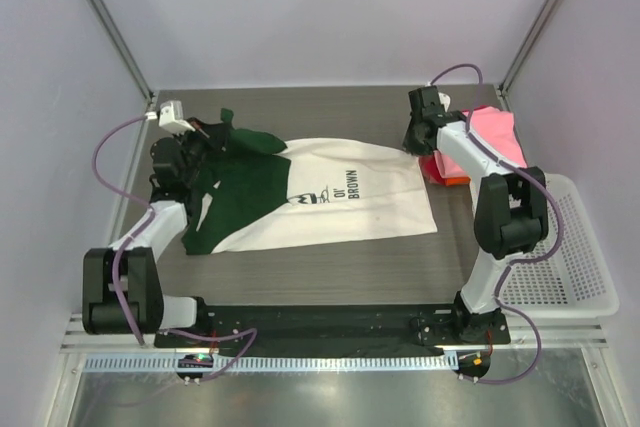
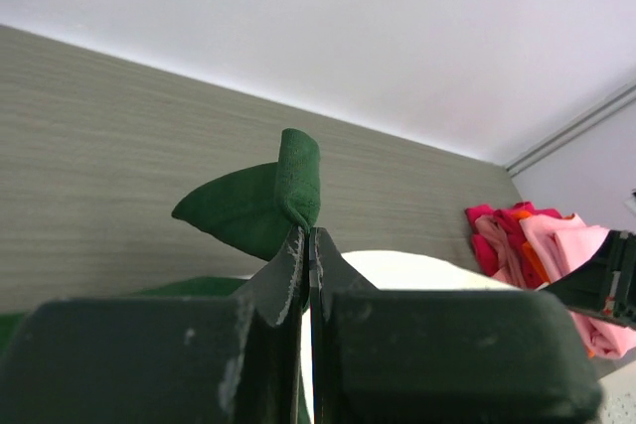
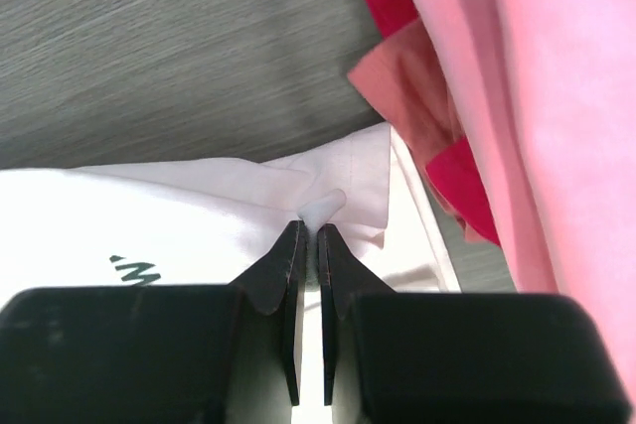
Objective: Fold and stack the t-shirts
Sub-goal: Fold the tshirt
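A cream-white t-shirt (image 1: 340, 197) with dark green sleeves and a "BROWN" print lies spread across the table, collar end to the left. My left gripper (image 1: 205, 137) is shut on its dark green sleeve (image 2: 263, 201) and holds that part lifted at the far left. My right gripper (image 1: 412, 142) is shut on the shirt's white hem corner (image 3: 343, 186) at the far right. A stack of folded pink, red and orange t-shirts (image 1: 480, 142) sits just right of the right gripper and shows in the right wrist view (image 3: 517, 96) and the left wrist view (image 2: 537, 245).
A white plastic mesh basket (image 1: 560, 257) stands at the right edge of the table beside the right arm. Walls and frame posts enclose the table at the back and sides.
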Available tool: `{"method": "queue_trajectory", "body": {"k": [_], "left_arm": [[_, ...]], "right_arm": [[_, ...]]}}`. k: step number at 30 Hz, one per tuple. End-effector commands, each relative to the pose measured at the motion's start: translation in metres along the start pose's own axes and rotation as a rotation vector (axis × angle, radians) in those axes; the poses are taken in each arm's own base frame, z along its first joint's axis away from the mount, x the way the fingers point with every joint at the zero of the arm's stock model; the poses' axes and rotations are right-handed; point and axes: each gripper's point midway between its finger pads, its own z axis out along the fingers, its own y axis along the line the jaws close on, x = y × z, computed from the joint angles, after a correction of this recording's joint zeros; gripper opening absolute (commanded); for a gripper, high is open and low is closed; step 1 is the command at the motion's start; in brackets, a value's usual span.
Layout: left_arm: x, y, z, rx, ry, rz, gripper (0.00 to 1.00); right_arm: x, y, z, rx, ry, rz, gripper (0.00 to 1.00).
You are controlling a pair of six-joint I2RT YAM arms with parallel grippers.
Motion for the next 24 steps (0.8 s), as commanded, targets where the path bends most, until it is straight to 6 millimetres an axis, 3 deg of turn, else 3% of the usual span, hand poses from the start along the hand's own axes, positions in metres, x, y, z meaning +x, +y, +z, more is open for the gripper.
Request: {"method": "queue_trajectory", "body": {"k": [1, 5, 9, 13, 16, 17, 19, 20, 24], "left_arm": [[-0.028, -0.014, -0.024, 0.016, -0.129, 0.103, 0.00], [-0.024, -0.031, -0.052, 0.038, -0.162, 0.130, 0.00], [-0.011, -0.034, -0.078, 0.029, -0.165, 0.127, 0.00], [0.005, -0.021, -0.112, -0.052, -0.163, 0.080, 0.00], [0.030, -0.002, -0.132, -0.132, -0.113, 0.060, 0.00], [0.027, -0.003, -0.143, -0.136, -0.142, 0.060, 0.00], [0.040, 0.004, -0.154, -0.175, -0.112, 0.024, 0.00], [0.035, 0.007, -0.163, -0.196, -0.151, 0.012, 0.00], [0.059, 0.016, -0.184, -0.226, -0.131, -0.072, 0.00]], "right_arm": [[-0.023, 0.003, -0.026, -0.033, -0.122, 0.069, 0.01], [-0.011, -0.006, -0.036, -0.037, -0.138, 0.098, 0.01], [0.002, -0.015, -0.037, -0.021, -0.142, 0.120, 0.01], [0.015, -0.032, -0.032, 0.034, -0.148, 0.140, 0.01], [0.026, -0.042, -0.032, 0.055, -0.162, 0.164, 0.01], [0.038, -0.050, -0.028, 0.078, -0.153, 0.164, 0.01], [0.039, -0.052, -0.030, 0.069, -0.179, 0.200, 0.01], [0.047, -0.058, -0.028, 0.088, -0.177, 0.208, 0.01], [0.059, -0.070, -0.026, 0.105, -0.217, 0.279, 0.02]]}}
